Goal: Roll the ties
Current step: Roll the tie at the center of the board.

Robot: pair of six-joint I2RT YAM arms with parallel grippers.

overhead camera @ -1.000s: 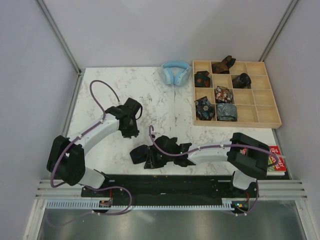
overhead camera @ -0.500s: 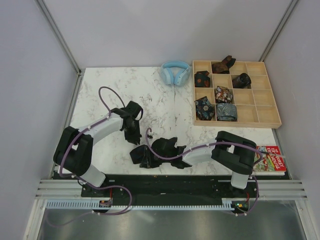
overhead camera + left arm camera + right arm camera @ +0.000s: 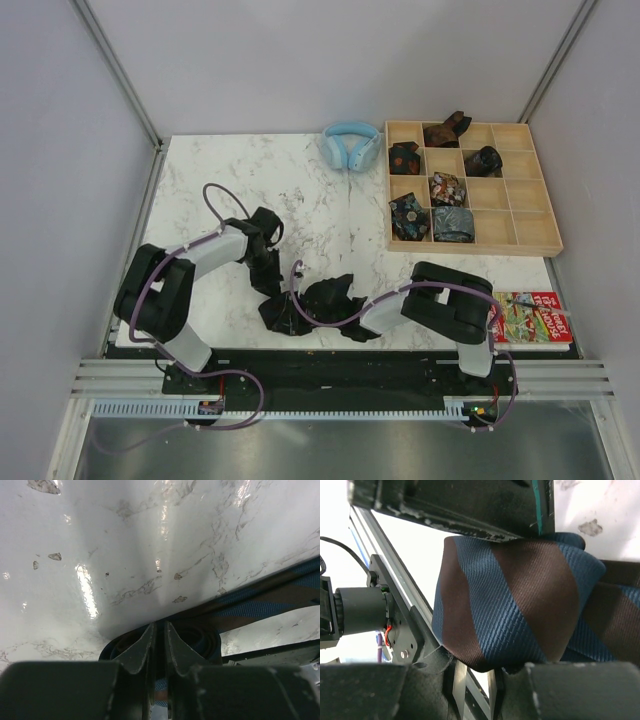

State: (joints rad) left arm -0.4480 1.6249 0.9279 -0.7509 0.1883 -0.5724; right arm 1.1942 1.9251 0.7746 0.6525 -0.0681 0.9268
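Top external: striped tie [image 3: 332,292] lies bunched at 6 o'clock on the marble table [image 3: 330,215], with the left gripper [image 3: 270,288] and right gripper [image 3: 300,312] both at it.

Left wrist: fingers [image 3: 145,645] are nearly closed, pinching its coil.

Right wrist: blue-brown fabric fills the centre, and I cannot tell whether the gripper has hold of it.

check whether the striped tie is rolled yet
Partly rolled: the striped tie shows a small coil at the left jaws, the rest trailing loose.
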